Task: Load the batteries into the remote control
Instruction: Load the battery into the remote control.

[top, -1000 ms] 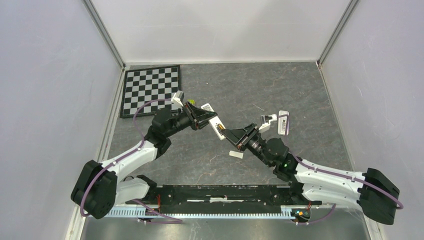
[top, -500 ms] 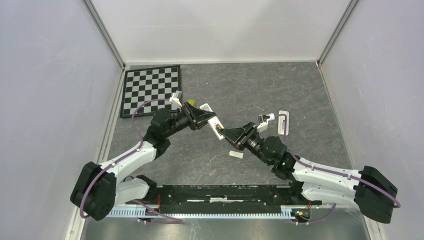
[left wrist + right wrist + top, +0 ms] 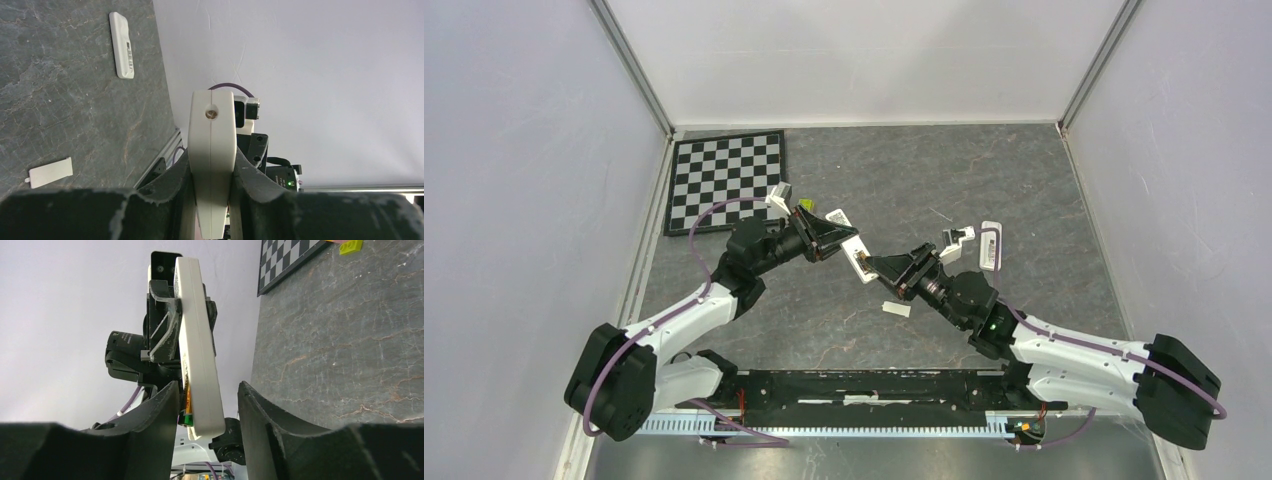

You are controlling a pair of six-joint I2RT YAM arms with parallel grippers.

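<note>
Above the middle of the table (image 3: 1024, 170), the left gripper (image 3: 211, 167) was pinched on a white remote (image 3: 211, 130), holding it clear of the surface with its free end aimed at the right arm. The right gripper (image 3: 209, 390) had its jaws spread, one finger on each side of that free end, with a gap showing between the remote and one finger. On the other side a battery (image 3: 186, 412), dark with a gold band and a green tip, sat against the remote's back just beside the other finger. Whether that finger touched it could not be told, and no other battery could be made out. The likely step was pressing this cell home. If it was only half seated, it could spring out and drop to the table once the finger backed off. A push off the remote's axis could also twist the remote in the left gripper's hold. Polarity could not be checked from these views. The surface was a dark grey, stone-veined mat. A second remote (image 3: 122, 45) lay flat on it to the right, and a loose white cover (image 3: 50, 172) lay nearer the arms. A checkerboard (image 3: 727, 180) filled the far left corner, with a yellow-green block (image 3: 350, 246) near it. Plain white walls (image 3: 864, 60) closed the far, left and right sides.
</note>
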